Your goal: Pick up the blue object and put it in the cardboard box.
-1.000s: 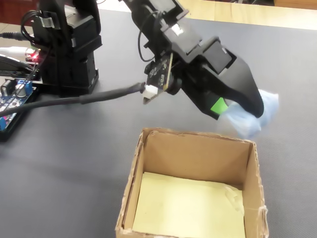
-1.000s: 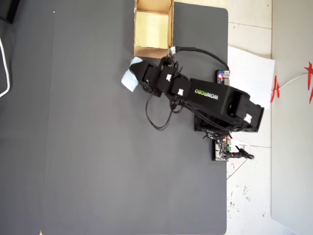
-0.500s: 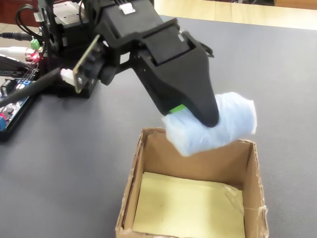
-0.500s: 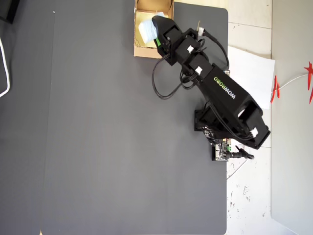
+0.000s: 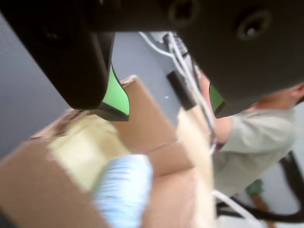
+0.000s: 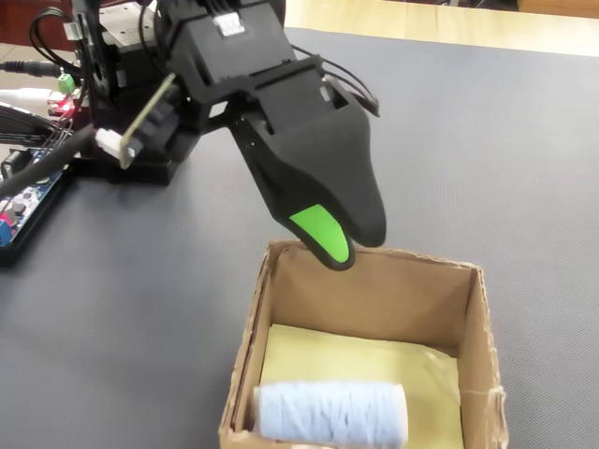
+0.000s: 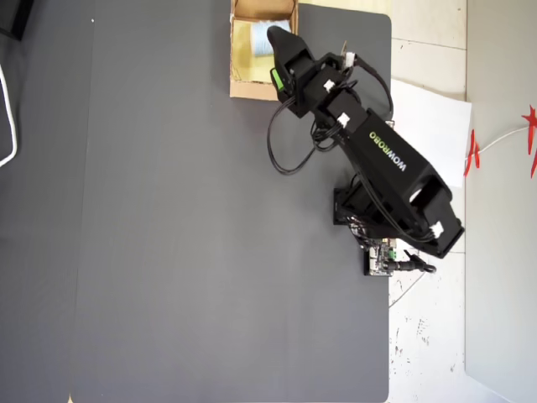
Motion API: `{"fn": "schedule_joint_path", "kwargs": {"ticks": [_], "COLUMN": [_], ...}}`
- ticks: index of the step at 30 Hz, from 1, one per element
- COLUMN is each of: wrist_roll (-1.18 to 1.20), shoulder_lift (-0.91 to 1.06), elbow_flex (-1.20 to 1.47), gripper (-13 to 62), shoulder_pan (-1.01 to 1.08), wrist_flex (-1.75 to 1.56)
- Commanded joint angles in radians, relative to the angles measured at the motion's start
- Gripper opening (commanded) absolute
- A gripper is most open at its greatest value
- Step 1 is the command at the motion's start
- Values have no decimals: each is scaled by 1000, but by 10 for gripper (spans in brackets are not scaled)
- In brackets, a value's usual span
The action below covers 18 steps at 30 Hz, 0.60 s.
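Observation:
The blue object (image 6: pixel 332 413), a pale ribbed roll, lies on its side on the pale yellow floor of the cardboard box (image 6: pixel 393 292), against the near wall. In the wrist view the roll (image 5: pixel 124 190) shows blurred inside the box (image 5: pixel 156 128), well below the jaws. My gripper (image 6: pixel 351 245) hovers over the box's far wall. It is open: the two green-padded jaws stand wide apart in the wrist view, with nothing between them (image 5: pixel 167 111). From overhead the box (image 7: pixel 252 88) sits at the mat's top edge, partly under the arm.
The arm's base (image 6: pixel 122 140) stands at the back left with a blue circuit board (image 6: pixel 33 196), a red light and cables beside it. A person (image 5: pixel 251 137) is near the table's edge. A white cable (image 7: pixel 8 117) lies at the mat's left.

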Motion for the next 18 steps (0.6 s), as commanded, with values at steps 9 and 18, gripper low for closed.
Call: {"fn": "schedule_joint_path", "kwargs": {"ticks": [9, 18], "wrist_roll": [195, 183], "shoulder_lift": [184, 298], "elbow_flex": [147, 382], "gripper": [333, 348], "shoulder_pan": [-279, -572], "wrist_flex": [-357, -377]}}
